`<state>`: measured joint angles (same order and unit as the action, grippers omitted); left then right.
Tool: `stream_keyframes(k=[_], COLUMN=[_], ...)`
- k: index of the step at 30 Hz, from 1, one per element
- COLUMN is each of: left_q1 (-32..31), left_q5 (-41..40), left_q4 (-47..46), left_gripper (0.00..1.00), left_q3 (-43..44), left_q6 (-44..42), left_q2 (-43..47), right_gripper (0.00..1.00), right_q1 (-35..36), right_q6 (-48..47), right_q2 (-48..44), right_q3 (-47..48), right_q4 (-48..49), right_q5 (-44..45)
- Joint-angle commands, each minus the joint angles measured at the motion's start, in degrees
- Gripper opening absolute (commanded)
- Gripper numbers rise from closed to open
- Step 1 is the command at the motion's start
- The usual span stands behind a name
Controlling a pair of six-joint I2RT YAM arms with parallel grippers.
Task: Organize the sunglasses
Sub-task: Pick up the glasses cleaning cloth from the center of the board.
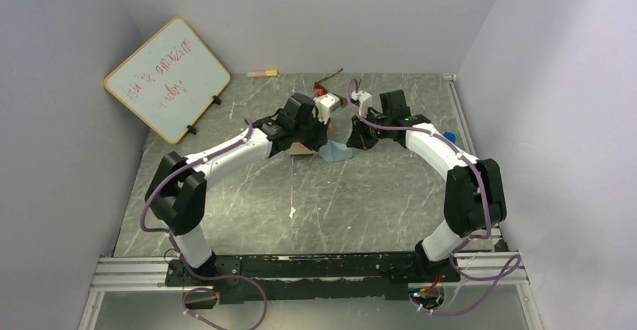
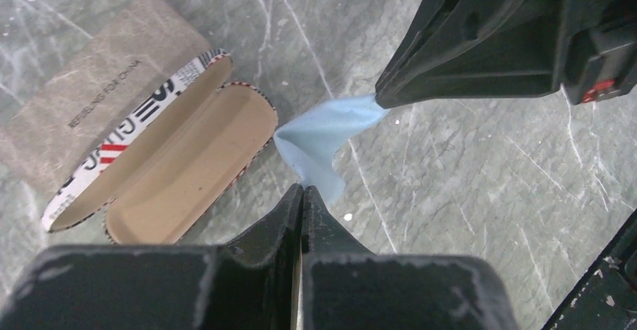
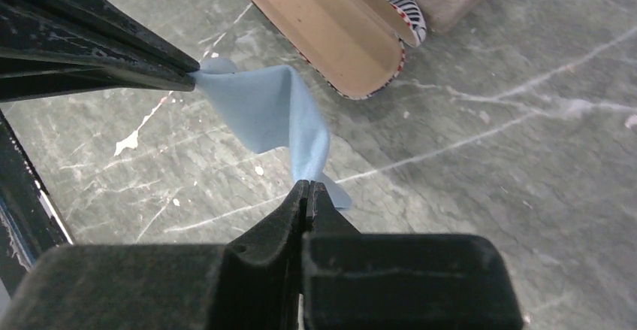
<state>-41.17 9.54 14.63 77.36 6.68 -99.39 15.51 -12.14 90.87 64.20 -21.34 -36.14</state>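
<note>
With the left tool (image 2: pixel 302 195) and right tool (image 3: pixel 308 191) each pinched shut on one end of the single blue cloth (image 2: pixel 319 138) above the tabletop (image 2: pixel 488 180), even tension should carry it cleanly toward the one open case (image 2: pixel 188 157) beside the one grey pouch (image 2: pixel 90 82), while the sunglasses (image 1: pixel 344 101) lie just beyond the tools, mostly hidden, with only one brownish pair discernible.

Top camera: high, behind the arm bases (image 1: pixel 195 258), facing down and forward over the whole bench (image 1: pixel 315 195). Wrist cameras: close to the bench, each sighting along the left fingers (image 2: pixel 278 221) or right fingers (image 3: pixel 282 221). Both share the blue cloth (image 2: pixel 323 138) at the fingertips and the open case (image 2: pixel 188 149) beyond.
</note>
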Motion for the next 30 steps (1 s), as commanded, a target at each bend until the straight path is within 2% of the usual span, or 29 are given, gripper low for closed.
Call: stream_keyframes(k=[1,18,30], left_q1=[1.2,6.2,8.7], left_q5=[-3.4,-4.9,-6.3], left_q4=[0.3,1.5,-1.7], left_gripper=[0.05,0.05,0.05], left_q3=[-1.6,-8.1,-11.7], left_q6=[-0.9,-1.4,-1.8], left_q2=[4.4,7.6,7.1], right_gripper=[0.00,0.00,0.00], right_q1=[2.3,8.8,10.0], right_q6=[0.9,1.2,1.5], right_q2=[1.7,10.7,14.3], right_q3=[3.9,11.6,12.3], right_q4=[1.1,2.4,4.9], right_q5=[1.1,4.5,7.0])
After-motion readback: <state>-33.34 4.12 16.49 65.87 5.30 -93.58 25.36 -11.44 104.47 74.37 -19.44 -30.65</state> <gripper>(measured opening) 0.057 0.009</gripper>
